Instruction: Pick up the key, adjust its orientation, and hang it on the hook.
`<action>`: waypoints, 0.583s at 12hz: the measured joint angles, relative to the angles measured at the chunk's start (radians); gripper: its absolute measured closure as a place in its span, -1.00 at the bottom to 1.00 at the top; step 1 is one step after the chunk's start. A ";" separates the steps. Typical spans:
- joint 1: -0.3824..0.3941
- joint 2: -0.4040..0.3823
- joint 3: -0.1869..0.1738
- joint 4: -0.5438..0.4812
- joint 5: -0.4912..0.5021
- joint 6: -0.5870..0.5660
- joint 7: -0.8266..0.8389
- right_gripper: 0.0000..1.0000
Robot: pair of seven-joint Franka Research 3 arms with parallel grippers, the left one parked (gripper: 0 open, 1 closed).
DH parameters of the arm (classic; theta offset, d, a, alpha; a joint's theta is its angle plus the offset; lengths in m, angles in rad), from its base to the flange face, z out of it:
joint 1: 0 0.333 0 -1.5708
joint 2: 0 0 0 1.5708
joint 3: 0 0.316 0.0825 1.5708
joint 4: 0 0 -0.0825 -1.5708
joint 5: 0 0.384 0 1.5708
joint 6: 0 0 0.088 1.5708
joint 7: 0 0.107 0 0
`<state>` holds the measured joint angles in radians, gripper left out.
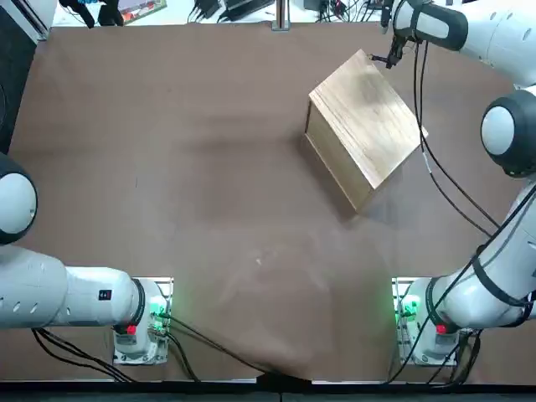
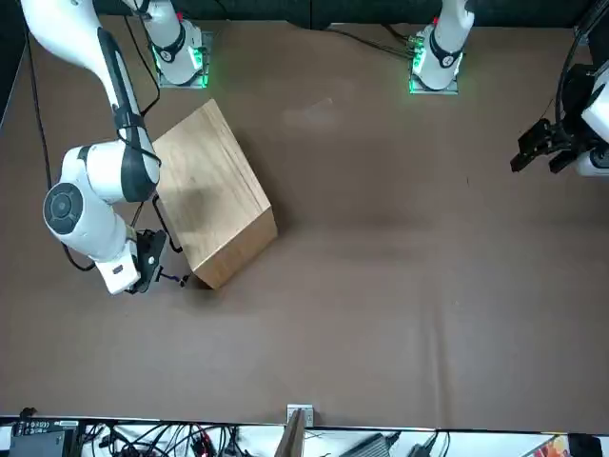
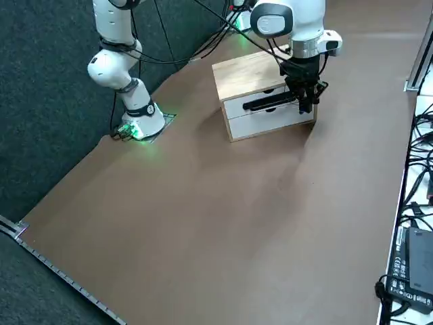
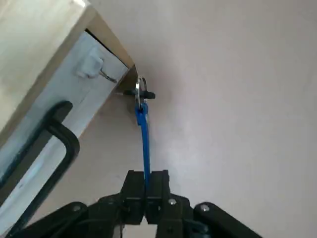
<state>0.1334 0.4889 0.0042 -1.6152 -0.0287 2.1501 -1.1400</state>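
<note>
The right gripper (image 4: 147,183) sits off the drawer side of the wooden box (image 1: 367,121), its fingers pinched on the blue key (image 4: 144,141), whose long axis runs straight out from the fingertips to a metal ring (image 4: 140,91) at the far end. The white hook (image 4: 91,64) on the drawer front (image 4: 54,106) lies to one side of that ring, apart from it, so the coming move probably hinges on turning and shifting the ring across to it. Brown tabletop (image 1: 209,209) spreads around the box, with cables (image 3: 421,145) beyond its edge.

Robotics lab: white robot arm (image 1: 507,251), bare brown tabletop (image 1: 209,193), cables (image 3: 423,149).
</note>
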 joint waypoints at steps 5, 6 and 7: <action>0.020 0.004 0.002 0.000 0.000 -0.002 -0.001 0.92; 0.024 0.005 0.002 0.000 0.000 -0.005 -0.001 0.92; 0.027 0.006 0.002 0.000 0.000 -0.006 -0.001 0.92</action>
<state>0.1608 0.4952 0.0061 -1.6157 -0.0286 2.1440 -1.1410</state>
